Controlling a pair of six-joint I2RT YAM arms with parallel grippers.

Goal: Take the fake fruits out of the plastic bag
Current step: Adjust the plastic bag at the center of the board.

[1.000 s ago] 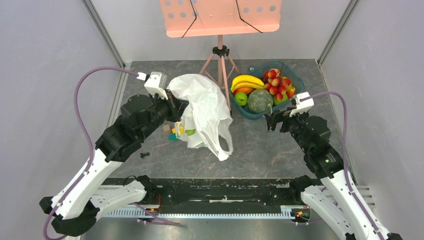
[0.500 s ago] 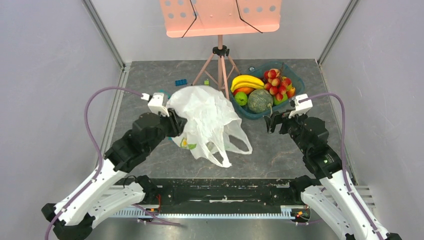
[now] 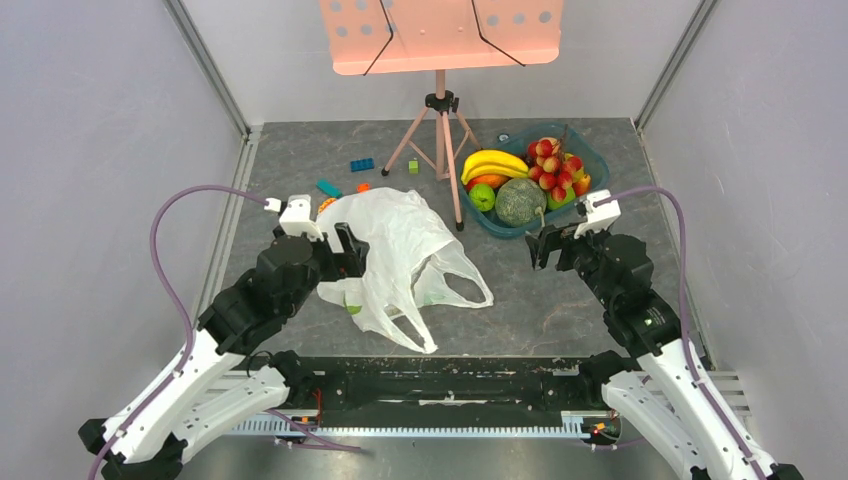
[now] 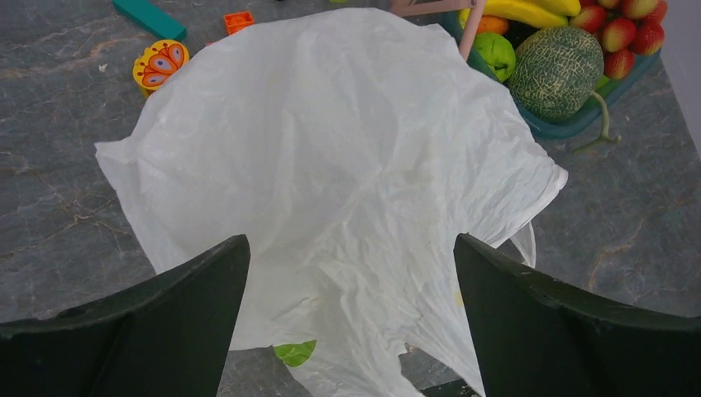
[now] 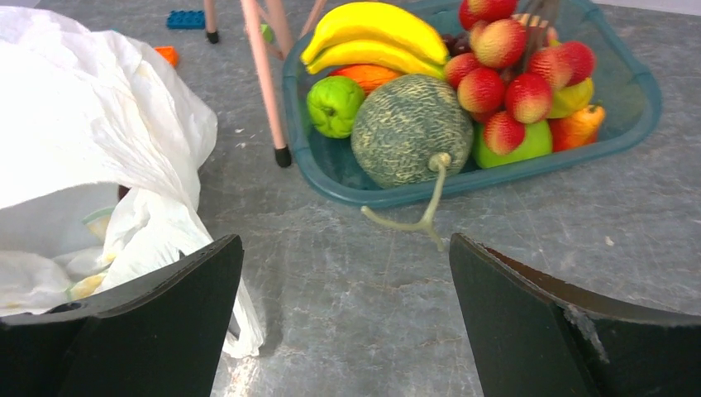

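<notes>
Plastic bag (image 3: 395, 250) slumped on counter (image 3: 540, 310), centre-left. Teal basin (image 3: 590, 165) at its 2 o'clock, carrying banana bunch (image 3: 493, 163) and red-pink cluster (image 3: 555, 165). Left claw (image 4: 349, 248) spread wide, empty, at bag's 9 o'clock. Right claw (image 5: 343, 248) spread wide, empty, at basin's 6 o'clock.

What lies under the plastic bag (image 3: 395, 240) cannot be told; only a green scrap (image 4: 295, 353) peeks out at its near edge, unidentifiable. The left wrist view's top edge cuts off the basket (image 4: 552, 129) and most of the banana bunch (image 4: 529, 10); the right wrist view's left edge cuts the bag. Small coloured bits (image 3: 362, 164) beyond it include a blue toy brick and a butterfly-patterned disc.
</notes>
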